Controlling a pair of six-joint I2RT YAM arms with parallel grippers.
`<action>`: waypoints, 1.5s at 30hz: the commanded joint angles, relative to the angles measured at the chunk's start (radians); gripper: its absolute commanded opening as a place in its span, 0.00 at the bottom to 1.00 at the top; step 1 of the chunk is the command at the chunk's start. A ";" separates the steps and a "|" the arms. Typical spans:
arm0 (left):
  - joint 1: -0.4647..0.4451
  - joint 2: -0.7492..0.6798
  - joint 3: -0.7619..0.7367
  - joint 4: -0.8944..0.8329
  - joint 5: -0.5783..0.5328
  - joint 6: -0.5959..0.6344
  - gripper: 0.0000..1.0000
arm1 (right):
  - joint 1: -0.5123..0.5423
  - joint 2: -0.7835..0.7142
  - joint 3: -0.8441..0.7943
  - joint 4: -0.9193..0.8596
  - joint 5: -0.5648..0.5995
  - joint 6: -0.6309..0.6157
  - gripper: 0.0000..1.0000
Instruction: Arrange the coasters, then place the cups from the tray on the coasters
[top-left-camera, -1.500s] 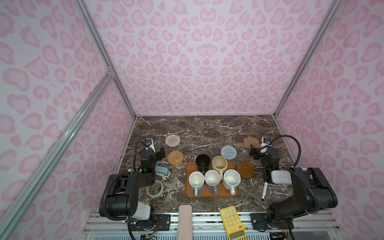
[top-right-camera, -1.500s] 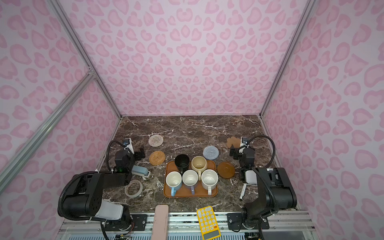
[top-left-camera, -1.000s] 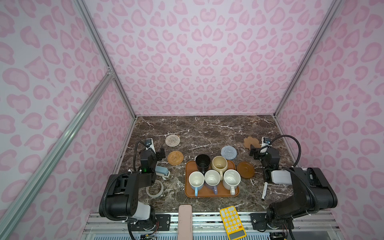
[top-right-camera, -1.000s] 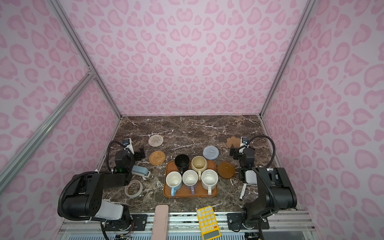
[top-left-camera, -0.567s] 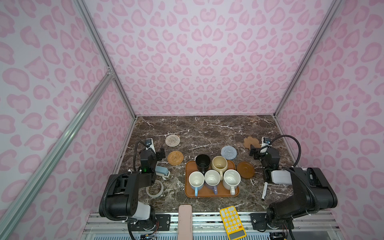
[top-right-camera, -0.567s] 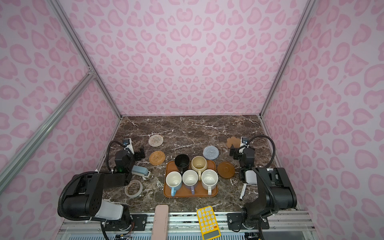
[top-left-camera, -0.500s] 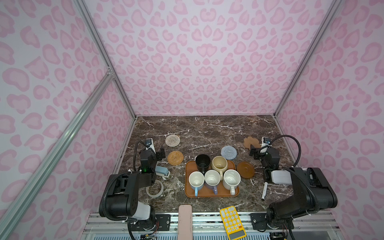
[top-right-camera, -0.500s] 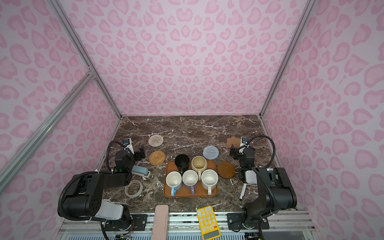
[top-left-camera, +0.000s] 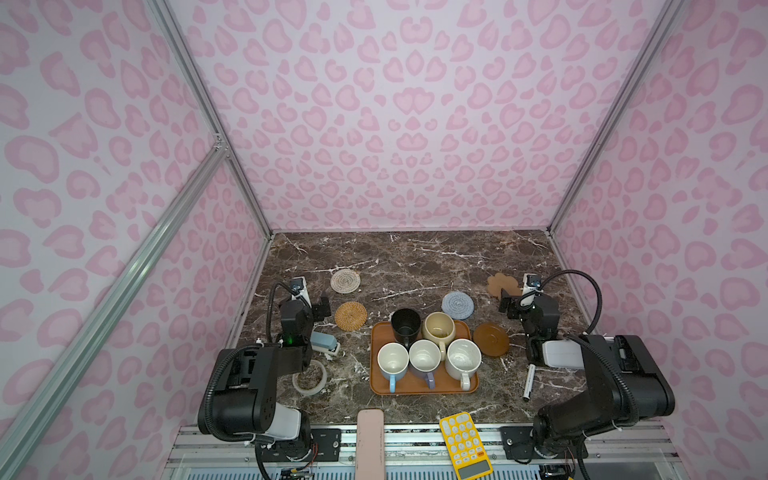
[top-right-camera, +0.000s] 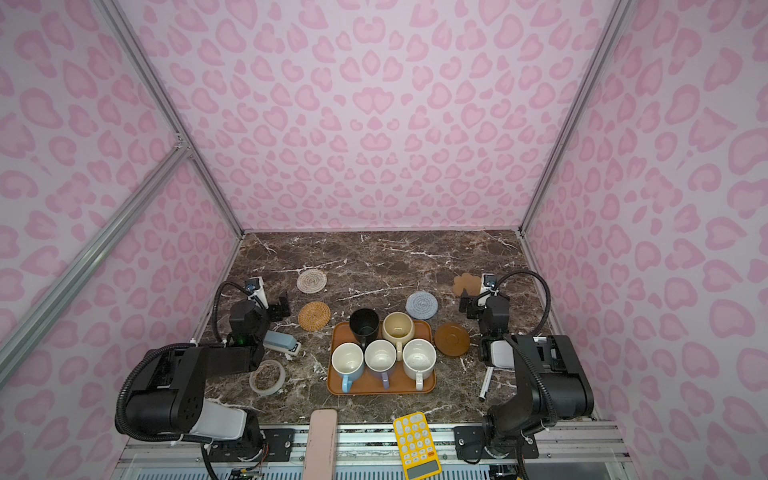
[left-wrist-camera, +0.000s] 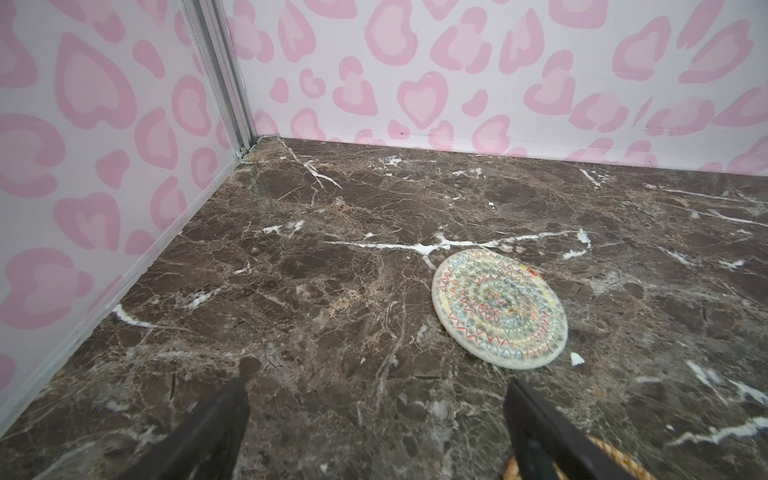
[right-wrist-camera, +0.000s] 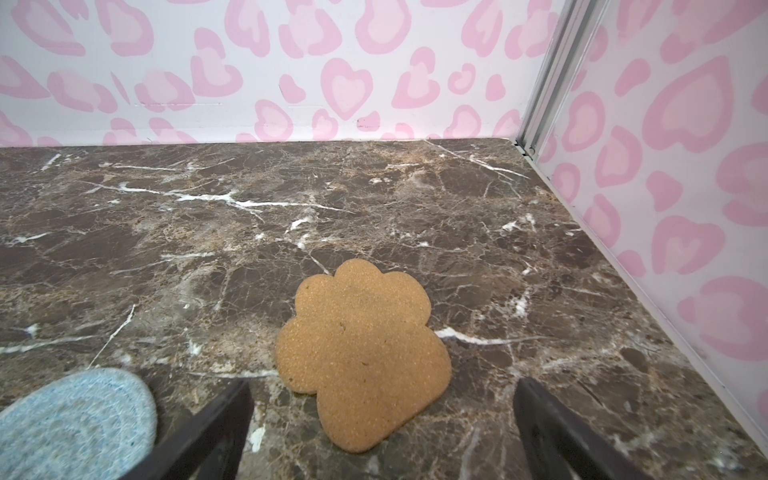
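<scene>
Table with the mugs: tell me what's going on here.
Nothing is held right now. All five mugs stand on the orange tray, none on a coaster yet. The rattan coaster, blue coaster and brown disc lie on the marble table around the tray. The left gripper is open, pointed at the white woven coaster; the right gripper is open just short of the paw-shaped coaster.

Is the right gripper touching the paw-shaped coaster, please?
Apart: in the right wrist view, marble separates the right gripper from the paw-shaped coaster on both sides.
</scene>
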 joint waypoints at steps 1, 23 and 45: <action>0.003 -0.043 0.024 -0.035 -0.017 -0.006 0.97 | 0.000 -0.029 -0.007 0.021 0.028 0.020 1.00; 0.003 -0.448 0.463 -0.837 0.250 -0.420 0.97 | 0.052 -0.478 0.346 -0.855 -0.166 0.269 1.00; -0.181 0.034 0.926 -1.432 0.045 -0.463 0.97 | 0.602 -0.022 0.863 -1.262 -0.062 0.162 1.00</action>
